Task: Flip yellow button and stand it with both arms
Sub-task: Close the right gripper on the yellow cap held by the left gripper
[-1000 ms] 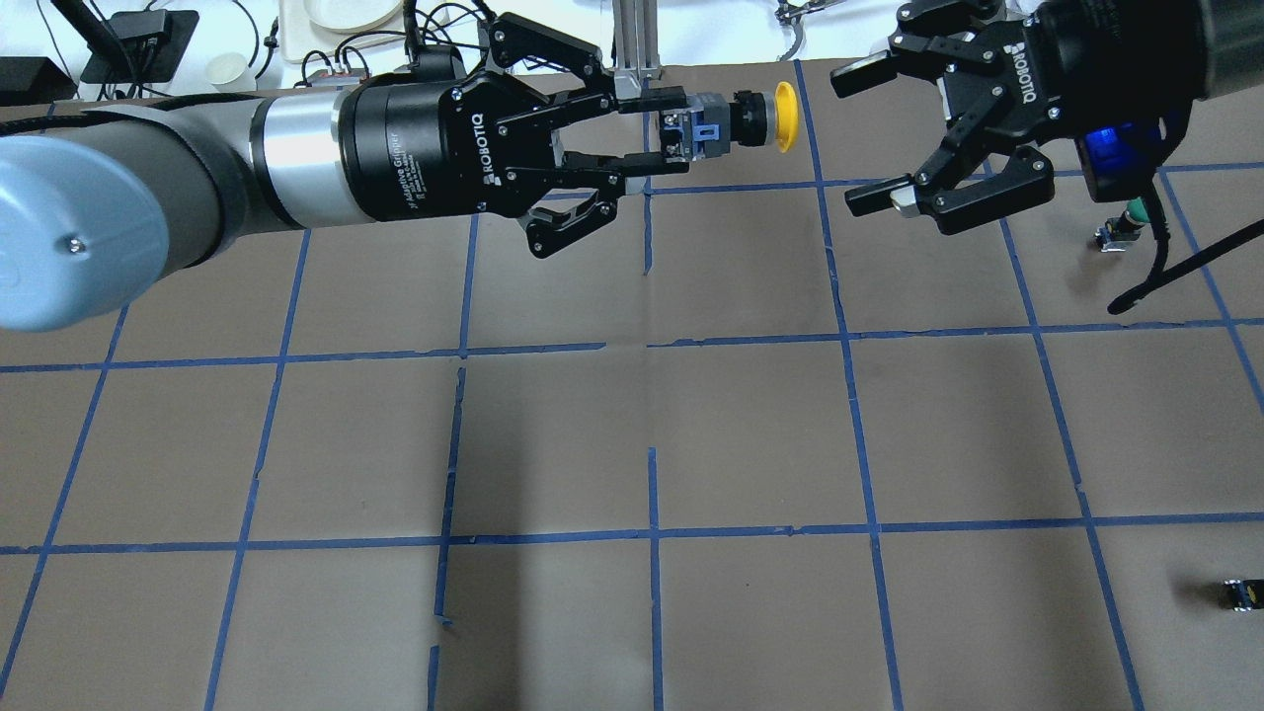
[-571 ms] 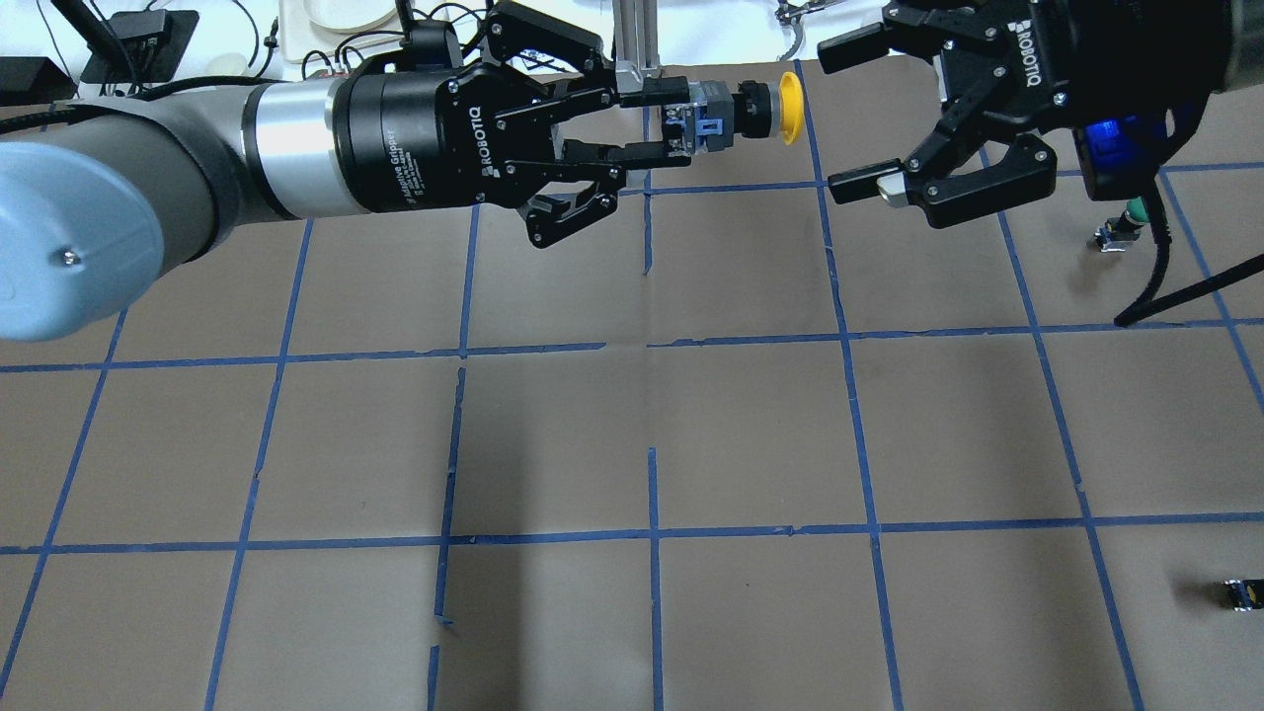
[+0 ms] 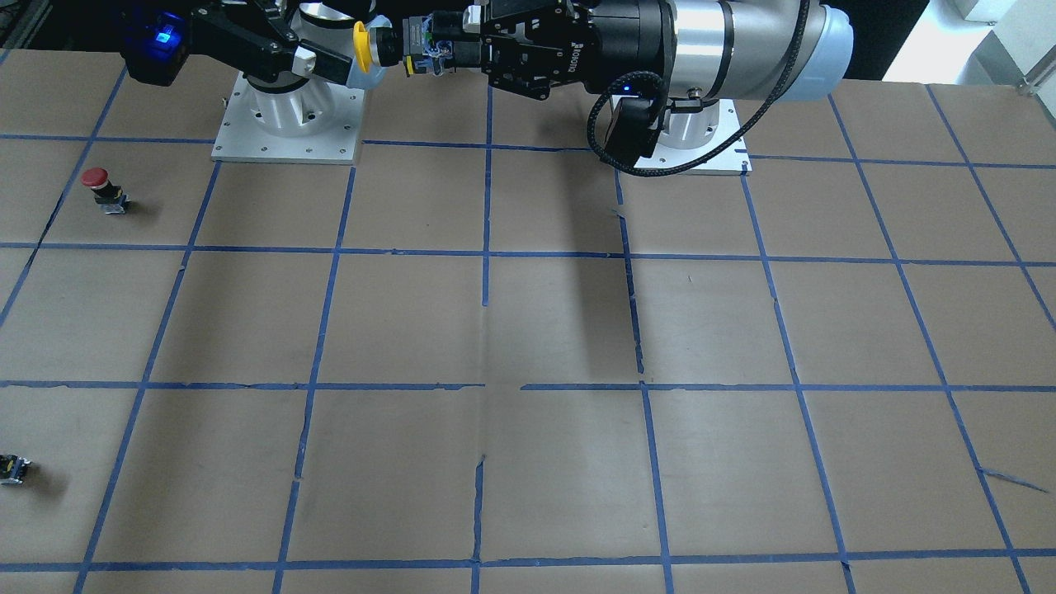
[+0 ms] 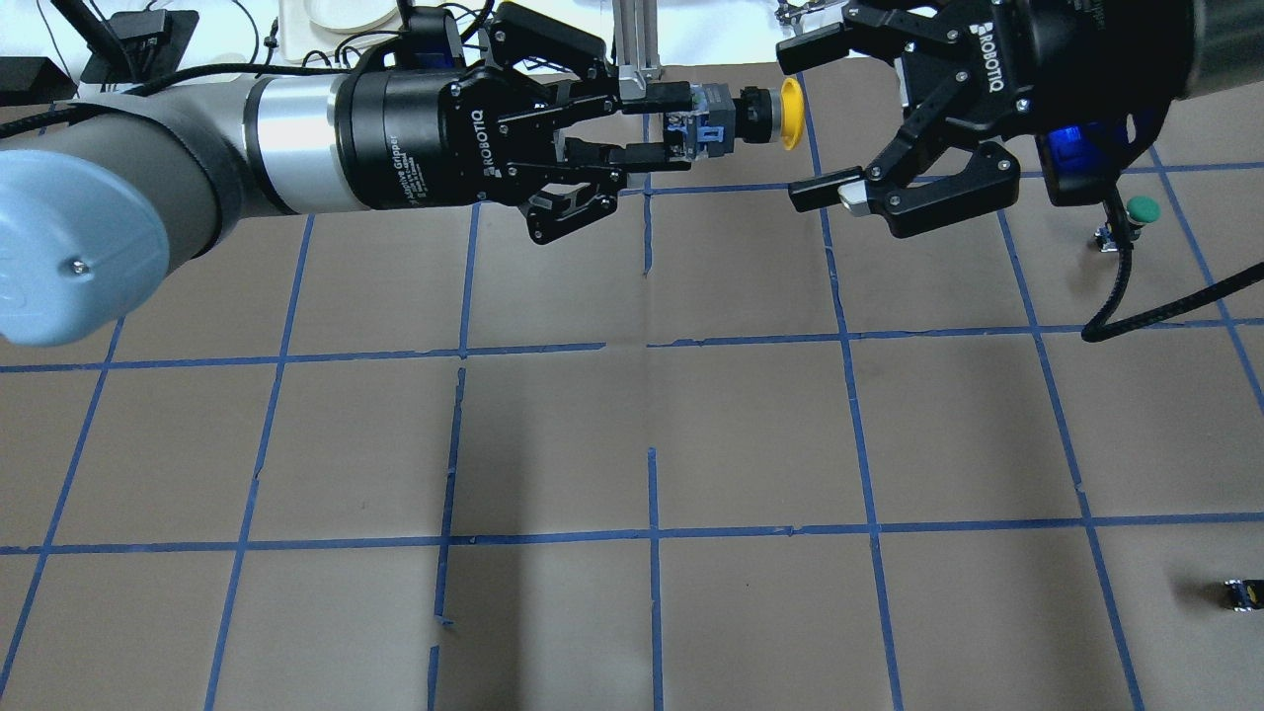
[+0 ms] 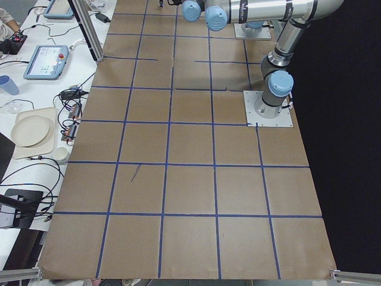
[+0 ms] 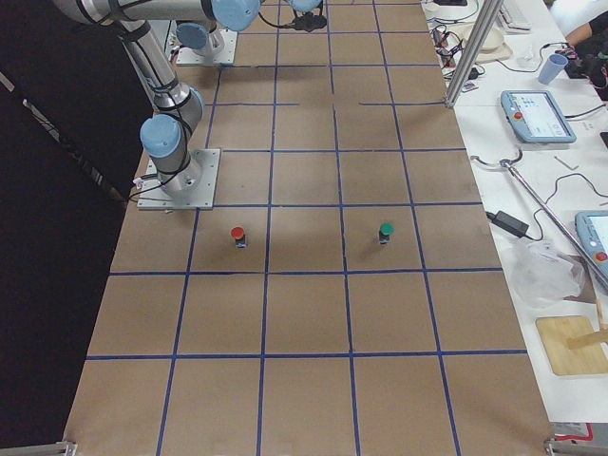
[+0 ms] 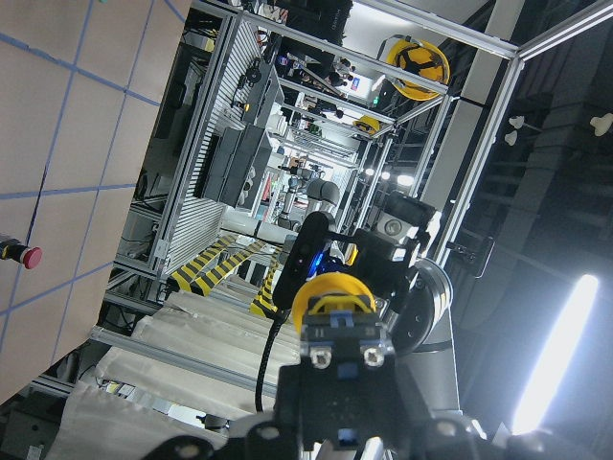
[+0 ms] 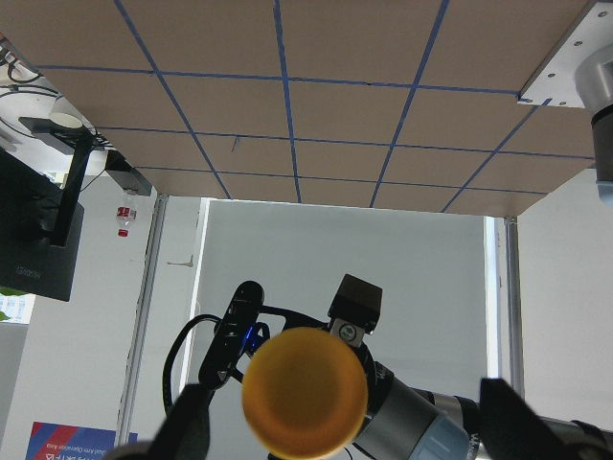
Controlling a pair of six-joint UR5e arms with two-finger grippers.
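Brown paper bench [image 4: 750,434] with a blue tape grid; racks and cables behind.

- Yellow button [image 4: 736,117]: in the air above the far middle of the bench, lying sideways, cap toward the right arm.
- Left pincer [image 4: 681,123]: clamped narrow on the button's blocky body.
- Right pincer [image 4: 792,121]: spread wide, one finger on each side of the cap, not touching it. The right wrist view shows the cap between the fingers, nearer the left one.

Step, as I judge it: mid-air hand-over, right arm lined up and not yet gripping. Next move calls for the right pincer to close squarely on the cap or neck. The left should let go only once that grip is firm, or the button could drop. After that comes the turn and setting it down upright.

Other items on the bench: red button [image 3: 99,181], green button [image 4: 1141,209].

Containers: I see none on the bench. On the side table there is a plate [image 5: 31,131] with nothing visible on it, and a blue cup [image 5: 7,84] whose contents cannot be told.
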